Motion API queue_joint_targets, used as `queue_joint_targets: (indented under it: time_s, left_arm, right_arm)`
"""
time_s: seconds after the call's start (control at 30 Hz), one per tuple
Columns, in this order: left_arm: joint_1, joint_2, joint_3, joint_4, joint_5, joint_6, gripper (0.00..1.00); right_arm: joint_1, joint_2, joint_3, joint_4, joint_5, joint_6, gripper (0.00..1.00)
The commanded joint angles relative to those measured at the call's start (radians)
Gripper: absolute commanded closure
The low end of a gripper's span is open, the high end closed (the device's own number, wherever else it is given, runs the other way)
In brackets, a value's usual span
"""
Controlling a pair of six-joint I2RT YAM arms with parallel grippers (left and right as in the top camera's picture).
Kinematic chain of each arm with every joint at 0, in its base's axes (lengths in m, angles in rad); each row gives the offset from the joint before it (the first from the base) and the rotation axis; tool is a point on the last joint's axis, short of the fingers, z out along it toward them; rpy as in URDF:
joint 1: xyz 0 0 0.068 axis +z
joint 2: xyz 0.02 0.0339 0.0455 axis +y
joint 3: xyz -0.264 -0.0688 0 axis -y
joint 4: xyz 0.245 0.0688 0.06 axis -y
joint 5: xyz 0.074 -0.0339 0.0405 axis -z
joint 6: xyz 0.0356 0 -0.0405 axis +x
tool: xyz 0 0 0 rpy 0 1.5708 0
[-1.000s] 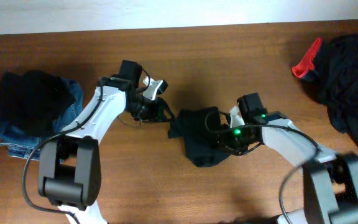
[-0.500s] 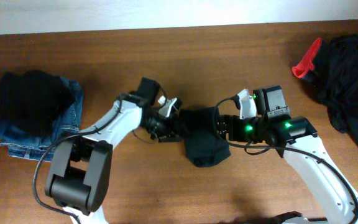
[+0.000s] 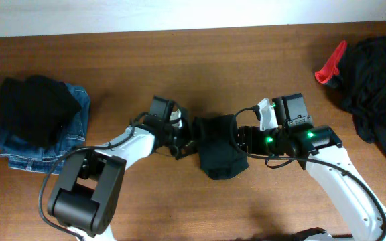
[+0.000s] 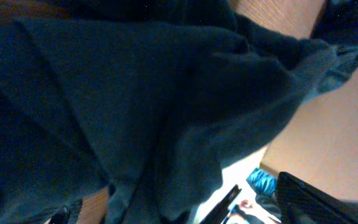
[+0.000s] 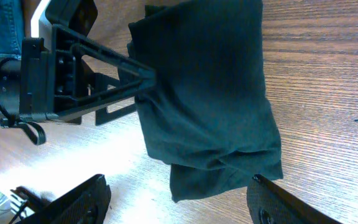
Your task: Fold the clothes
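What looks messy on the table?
The dark clothes at the right end lie in a crumpled heap with a red thing poking out. The shirt in the middle is folded small, but one end is bunched and uneven.

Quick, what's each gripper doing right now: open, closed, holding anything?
Left gripper: open, fingers at the T-shirt's edge.
Right gripper: open, fingers spread, raised clear of the T-shirt, gripping nothing.
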Motion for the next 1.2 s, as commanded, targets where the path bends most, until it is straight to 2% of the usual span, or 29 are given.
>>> queue_joint_targets:
  time_s: [0.0, 0.2, 0.27, 0.37, 0.4, 0.47, 0.6, 0.8, 0.83, 0.93, 1.07, 1.17]
  left_arm:
    - [-0.076, 0.015, -0.033, 0.031, -0.116, -0.127, 0.01]
    - [-0.121, 0.018, -0.033, 0.036, -0.183, -0.169, 0.01]
    - [-0.121, 0.018, -0.033, 0.037, -0.195, -0.170, 0.20]
    - [-0.121, 0.018, -0.033, 0.037, -0.226, -0.170, 0.43]
    - [-0.121, 0.018, -0.033, 0.038, -0.237, -0.169, 0.47]
    - [-0.121, 0.018, -0.033, 0.044, -0.249, -0.169, 0.48]
    - [-0.122, 0.019, -0.033, 0.095, -0.254, -0.170, 0.42]
    - [-0.122, 0.019, -0.033, 0.153, -0.256, -0.188, 0.30]
    - [-0.123, 0.021, -0.033, 0.153, -0.268, -0.188, 0.31]
    - [-0.124, 0.040, -0.033, 0.169, -0.280, -0.188, 0.43]
    - [-0.124, 0.108, -0.033, 0.237, -0.225, -0.188, 0.61]
    - [-0.124, 0.155, -0.033, 0.306, -0.198, -0.172, 0.70]
  right_arm:
    - [-0.005, -0.003, 0.013, 0.002, 0.025, -0.007, 0.25]
    - [-0.005, -0.003, 0.013, 0.000, 0.025, -0.004, 0.27]
    - [-0.005, -0.003, 0.013, -0.001, 0.024, -0.003, 0.29]
    - [-0.005, -0.003, 0.013, -0.002, 0.022, 0.004, 0.31]
    - [-0.005, -0.003, 0.013, -0.002, 0.021, 0.004, 0.32]
    - [-0.005, -0.005, 0.013, -0.003, 0.021, 0.004, 0.34]
    - [-0.006, -0.020, 0.026, 0.011, 0.021, 0.004, 0.33]
    - [-0.036, -0.091, 0.140, 0.011, -0.029, 0.004, 0.20]
    - [-0.036, -0.110, 0.172, 0.011, -0.031, 0.004, 0.17]
    - [-0.036, -0.134, 0.216, 0.006, -0.032, 0.004, 0.15]
    - [-0.036, -0.153, 0.234, -0.009, -0.032, 0.004, 0.14]
    - [-0.036, -0.154, 0.234, -0.028, -0.031, 0.003, 0.14]
